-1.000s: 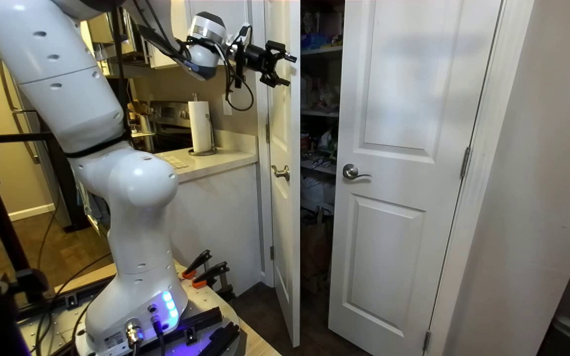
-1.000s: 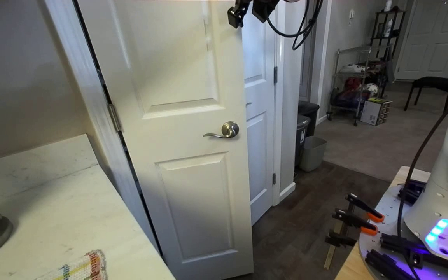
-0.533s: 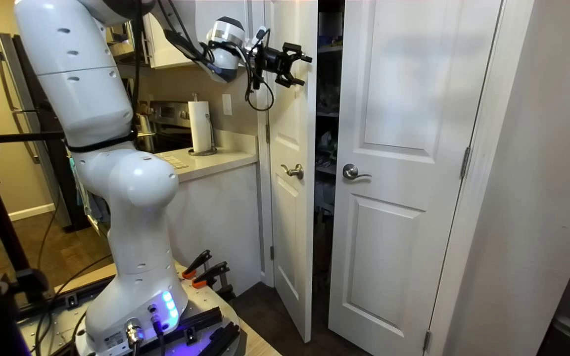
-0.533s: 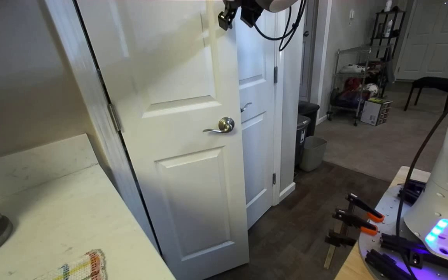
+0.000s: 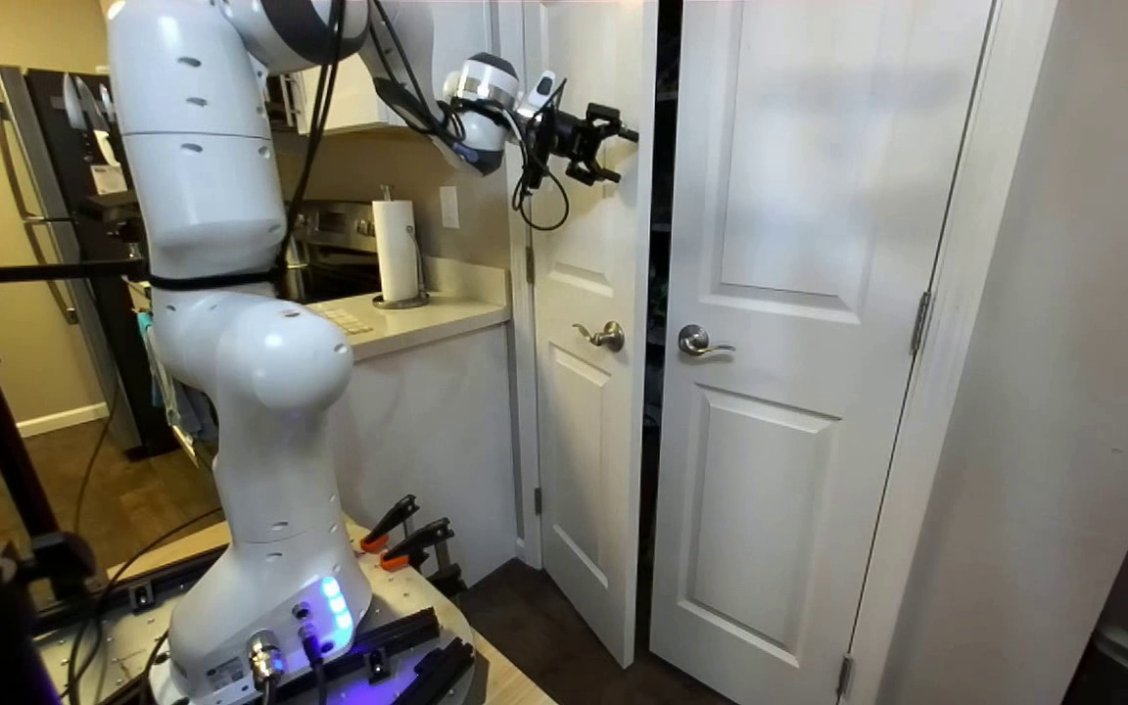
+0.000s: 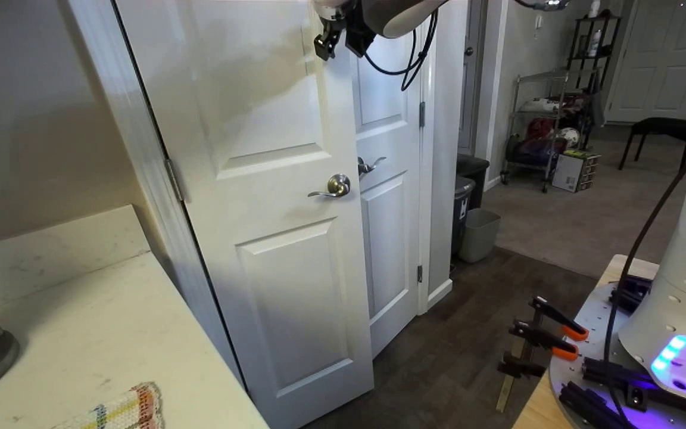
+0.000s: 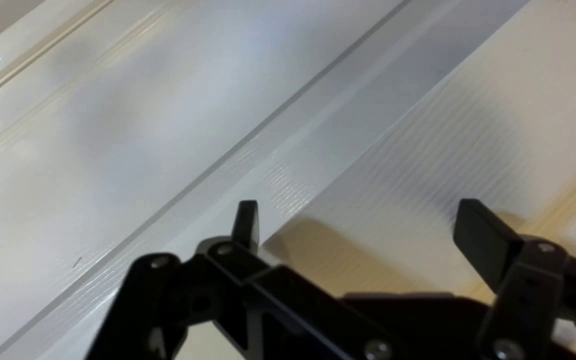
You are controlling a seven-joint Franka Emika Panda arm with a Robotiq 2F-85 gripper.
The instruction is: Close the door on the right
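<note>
The door (image 5: 579, 441) is a tall white panelled leaf hinged at its left edge, with a silver lever handle (image 5: 608, 336). It stands ajar, with a narrow dark gap beside its free edge. It also shows in an exterior view (image 6: 295, 304). My gripper (image 5: 623, 157) is at the door's upper panel near the free edge, and also shows in an exterior view (image 6: 325, 47). In the wrist view the gripper (image 7: 360, 220) is open, its fingers wide apart with nothing between them. The fingertips are at the white door surface (image 7: 398, 175); exact contact is hard to tell.
The twin white leaf (image 5: 770, 509), hinged at its right edge, stands beside the gap. A counter (image 5: 446, 318) with a paper towel roll (image 5: 396, 253) is left of the door. Clamps (image 5: 417, 539) sit on the robot's base table. Trash bins (image 6: 465, 185) stand beyond.
My gripper has moved toward the twin leaf along with the door. The door has swung further inward, and the dark gap between the leaves has narrowed.
</note>
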